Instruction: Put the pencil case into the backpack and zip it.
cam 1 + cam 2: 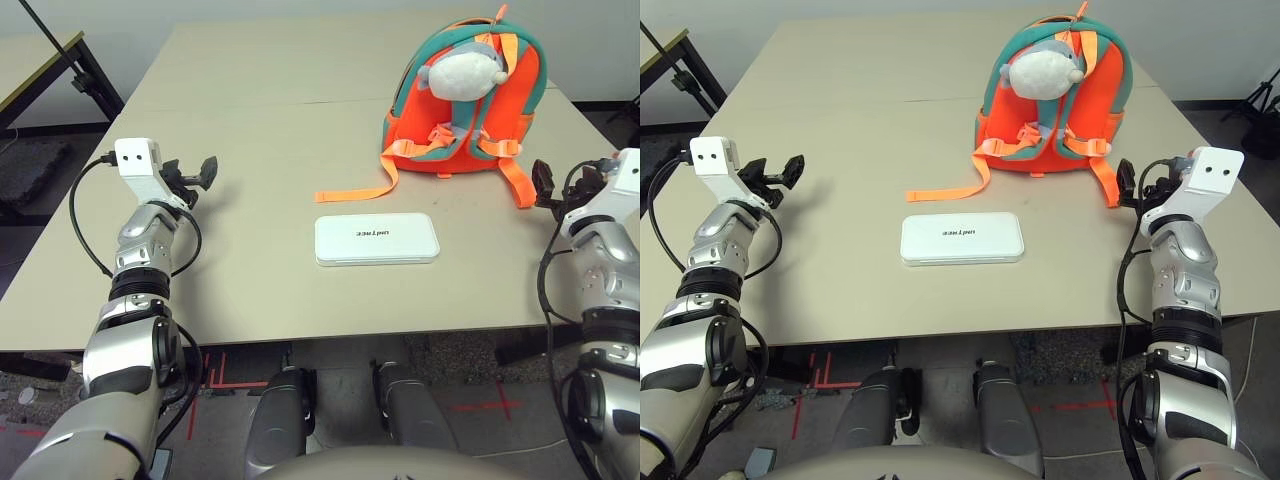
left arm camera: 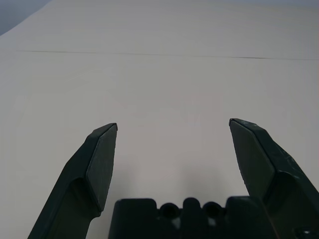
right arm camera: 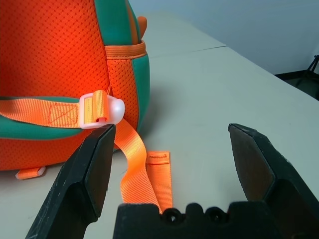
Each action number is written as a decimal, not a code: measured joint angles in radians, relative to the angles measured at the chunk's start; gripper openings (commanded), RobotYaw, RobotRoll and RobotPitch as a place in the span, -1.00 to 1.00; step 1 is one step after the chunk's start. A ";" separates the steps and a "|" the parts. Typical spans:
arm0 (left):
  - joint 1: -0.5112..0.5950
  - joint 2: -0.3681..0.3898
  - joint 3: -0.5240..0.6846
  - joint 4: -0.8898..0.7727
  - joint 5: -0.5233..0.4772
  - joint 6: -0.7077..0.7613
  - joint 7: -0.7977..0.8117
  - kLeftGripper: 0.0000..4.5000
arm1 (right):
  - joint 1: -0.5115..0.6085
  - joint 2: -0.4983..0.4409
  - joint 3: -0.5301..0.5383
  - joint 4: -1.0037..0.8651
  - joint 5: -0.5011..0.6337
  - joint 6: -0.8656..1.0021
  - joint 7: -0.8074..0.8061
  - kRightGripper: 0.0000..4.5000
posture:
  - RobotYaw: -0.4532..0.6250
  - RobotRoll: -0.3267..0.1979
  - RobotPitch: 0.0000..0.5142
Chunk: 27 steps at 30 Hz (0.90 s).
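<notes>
Backpack (image 1: 462,110): one o'clock, upright for loading
Pencil case (image 1: 376,240): flat, six o'clock, pickable
Both grippers (image 2: 173,124) (image 3: 172,127): released, ready

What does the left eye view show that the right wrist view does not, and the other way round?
Left eye view only: the white pencil case, the grey-white plush fish and the left tool. Right wrist view only: the perforated weave of the orange mesh, close up. Both: the backpack, its orange straps, the tabletop and the right tool, open.
</notes>
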 measured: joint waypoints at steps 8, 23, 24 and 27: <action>-0.012 0.000 -0.001 -0.008 0.000 0.017 -0.002 1.00 | -0.019 0.015 0.001 0.012 0.000 -0.005 0.000 0.98 | -0.42 0.25 -0.55; -0.003 0.001 -0.042 -0.361 -0.144 0.546 -0.174 1.00 | -0.021 0.008 0.000 0.042 0.000 -0.030 0.011 0.98 | -0.44 0.25 -0.61; -0.001 0.002 -0.044 -0.386 -0.164 0.610 -0.180 1.00 | -0.021 0.007 0.000 0.042 0.000 -0.031 0.012 0.98 | -0.44 0.25 -0.61; 0.010 0.014 -0.053 -0.469 -0.229 0.817 -0.198 1.00 | -0.021 0.006 0.001 0.040 0.000 -0.032 0.016 0.98 | -0.45 0.25 -0.61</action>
